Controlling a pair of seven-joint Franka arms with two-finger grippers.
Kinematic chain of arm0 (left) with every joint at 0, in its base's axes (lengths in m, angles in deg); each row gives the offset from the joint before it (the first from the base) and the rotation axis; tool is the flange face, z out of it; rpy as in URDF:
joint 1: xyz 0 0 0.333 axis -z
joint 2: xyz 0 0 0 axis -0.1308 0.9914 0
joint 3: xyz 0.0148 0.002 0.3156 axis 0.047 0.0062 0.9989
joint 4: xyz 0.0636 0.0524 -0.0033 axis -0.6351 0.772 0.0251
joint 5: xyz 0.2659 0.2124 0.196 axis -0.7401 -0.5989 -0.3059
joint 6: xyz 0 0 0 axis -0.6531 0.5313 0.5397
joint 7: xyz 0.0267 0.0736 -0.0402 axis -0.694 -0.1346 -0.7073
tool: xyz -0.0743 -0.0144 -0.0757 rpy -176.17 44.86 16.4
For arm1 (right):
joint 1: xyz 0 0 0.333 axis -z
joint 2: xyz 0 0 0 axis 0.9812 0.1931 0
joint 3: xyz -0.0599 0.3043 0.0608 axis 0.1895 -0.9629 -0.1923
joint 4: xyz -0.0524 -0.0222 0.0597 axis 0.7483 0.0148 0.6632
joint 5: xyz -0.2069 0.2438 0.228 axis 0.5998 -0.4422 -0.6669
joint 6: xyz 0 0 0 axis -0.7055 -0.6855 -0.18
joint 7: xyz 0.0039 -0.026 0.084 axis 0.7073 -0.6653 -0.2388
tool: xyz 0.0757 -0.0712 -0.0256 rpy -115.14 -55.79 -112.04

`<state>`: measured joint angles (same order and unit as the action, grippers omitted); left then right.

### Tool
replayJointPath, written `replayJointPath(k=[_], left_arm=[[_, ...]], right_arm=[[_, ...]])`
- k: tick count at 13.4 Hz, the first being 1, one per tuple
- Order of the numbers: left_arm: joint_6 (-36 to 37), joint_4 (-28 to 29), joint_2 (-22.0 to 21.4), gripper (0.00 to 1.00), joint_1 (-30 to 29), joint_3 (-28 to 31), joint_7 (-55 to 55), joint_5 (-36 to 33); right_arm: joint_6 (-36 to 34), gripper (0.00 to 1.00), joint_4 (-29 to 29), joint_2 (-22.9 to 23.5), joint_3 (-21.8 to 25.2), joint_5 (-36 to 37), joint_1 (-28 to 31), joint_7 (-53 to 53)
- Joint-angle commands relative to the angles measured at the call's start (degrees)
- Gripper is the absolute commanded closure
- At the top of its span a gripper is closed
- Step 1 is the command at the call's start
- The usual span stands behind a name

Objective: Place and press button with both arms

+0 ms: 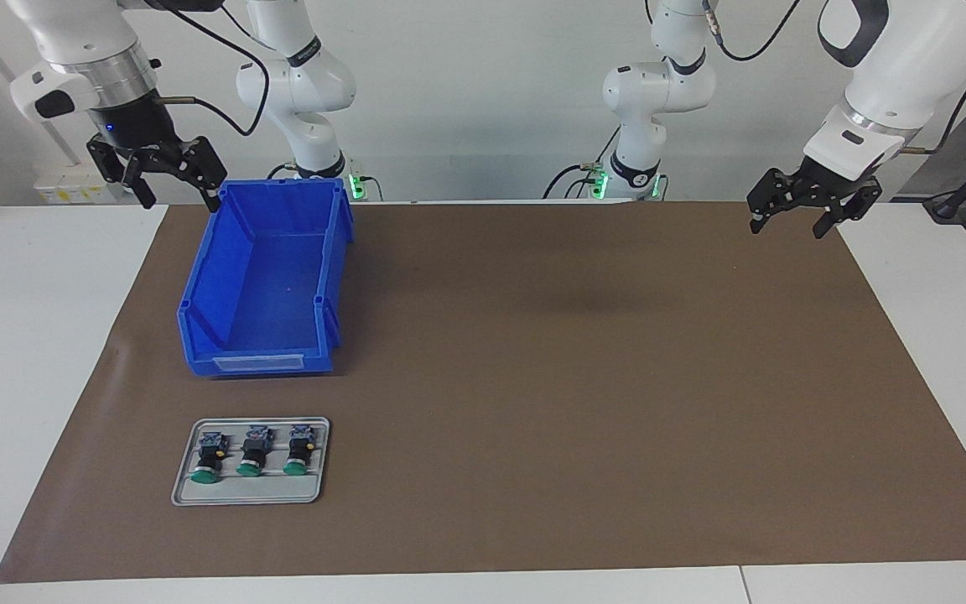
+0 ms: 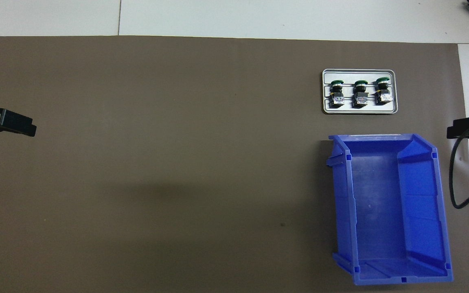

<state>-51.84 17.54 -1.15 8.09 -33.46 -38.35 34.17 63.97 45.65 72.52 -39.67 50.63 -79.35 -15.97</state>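
On a grey tray (image 1: 181,491) toward the right arm's end of the bench, three buttons (image 1: 251,450) were laid side by side, green caps pointed away from the robots, presumably so each could be picked singly. An empty blue bin (image 1: 198,335) was set just nearer the robots, likely as the place for a button. Both grippers were held high with jaws spread wide and nothing in them: the right gripper (image 1: 171,178) beside the bin's rim, the left gripper (image 1: 795,210) over the brown mat (image 1: 575,377). Nothing was judged begun.

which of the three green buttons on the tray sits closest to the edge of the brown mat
The button at the row's end toward the right arm's end of the table; the middle one and the third lie farther from the mat's edge.
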Motion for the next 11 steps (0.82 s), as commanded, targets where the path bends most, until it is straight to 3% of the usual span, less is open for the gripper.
replayJointPath(k=[1, 11], left_arm=[[0.67, 0.56, -0.95, 0.00, 0.56, 0.36, 0.51, -0.80], [0.67, 0.56, -0.95, 0.00, 0.56, 0.36, 0.51, -0.80]], right_arm=[[-1.27, 0.00, 0.72, -0.63, -0.21, 0.99, 0.04, -0.74], [-0.93, 0.00, 2.21, -0.63, -0.21, 0.19, 1.44, -0.73]])
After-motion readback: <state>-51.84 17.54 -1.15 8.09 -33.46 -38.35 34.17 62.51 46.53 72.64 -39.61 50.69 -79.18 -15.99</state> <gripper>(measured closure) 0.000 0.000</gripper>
